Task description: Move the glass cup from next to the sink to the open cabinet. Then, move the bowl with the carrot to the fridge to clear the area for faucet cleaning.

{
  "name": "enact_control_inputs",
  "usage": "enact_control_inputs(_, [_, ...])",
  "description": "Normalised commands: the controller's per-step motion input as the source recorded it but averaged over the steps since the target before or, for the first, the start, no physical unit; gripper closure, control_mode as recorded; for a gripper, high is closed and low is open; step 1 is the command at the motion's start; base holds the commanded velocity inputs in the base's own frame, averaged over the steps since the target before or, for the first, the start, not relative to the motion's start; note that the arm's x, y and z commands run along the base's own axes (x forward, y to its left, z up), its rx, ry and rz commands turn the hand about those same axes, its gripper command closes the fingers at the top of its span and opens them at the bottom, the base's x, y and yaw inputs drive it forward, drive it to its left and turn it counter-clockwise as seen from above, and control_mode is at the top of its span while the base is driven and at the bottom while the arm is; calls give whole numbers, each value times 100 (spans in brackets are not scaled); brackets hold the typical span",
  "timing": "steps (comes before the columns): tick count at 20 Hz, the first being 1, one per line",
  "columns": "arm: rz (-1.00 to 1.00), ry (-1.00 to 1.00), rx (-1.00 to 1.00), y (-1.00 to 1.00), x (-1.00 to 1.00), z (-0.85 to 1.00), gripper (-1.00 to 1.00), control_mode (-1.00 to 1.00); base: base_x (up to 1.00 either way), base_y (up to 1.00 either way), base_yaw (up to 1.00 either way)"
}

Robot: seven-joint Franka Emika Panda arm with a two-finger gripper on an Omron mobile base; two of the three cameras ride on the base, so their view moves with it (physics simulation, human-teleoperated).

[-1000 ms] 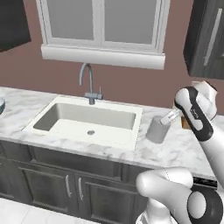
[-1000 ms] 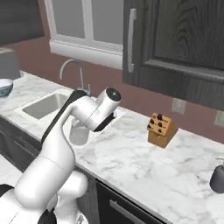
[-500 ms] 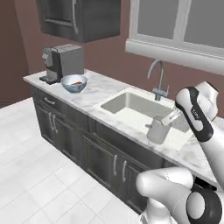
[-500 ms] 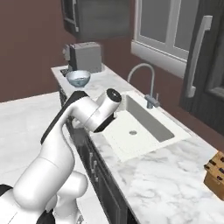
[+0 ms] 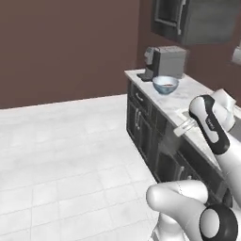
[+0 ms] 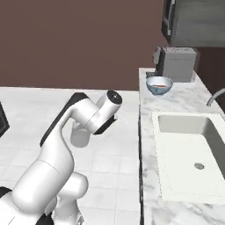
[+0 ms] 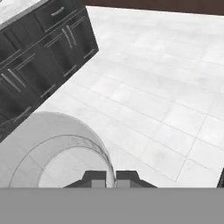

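base has swung away from the sink [image 6: 189, 154] since a second ago, glass cup [image 7: 57, 151] now over floor beside the worktop [image 6: 176, 99], tool [image 7: 111, 178] pinching its rim; cabinet leg underway, bowl [image 6: 159, 85] waits.

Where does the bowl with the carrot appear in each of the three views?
Left base view: the bowl sits upper right of centre, on the counter beside the coffee machine.
Right base view: upper right, bowl before the same coffee machine.
Hand view: not in it.
Shared landmark: the coffee machine.
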Motion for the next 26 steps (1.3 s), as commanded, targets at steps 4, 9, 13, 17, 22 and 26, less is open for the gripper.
enact_control_inputs(4, [0,0,0,0,0,0,100,100,0,1,89])
enact_control_inputs(9, [0,0,0,0,0,0,100,100,3,0,89])
enact_control_inputs(13, [0,0,0,0,0,0,100,100,15,2,84])
enact_control_inputs(17, [0,0,0,0,0,0,100,100,28,9,78])
enact_control_inputs(22, [0,0,0,0,0,0,100,100,33,14,75])
enact_control_inputs(26, [0,0,0,0,0,0,100,100,41,19,72])
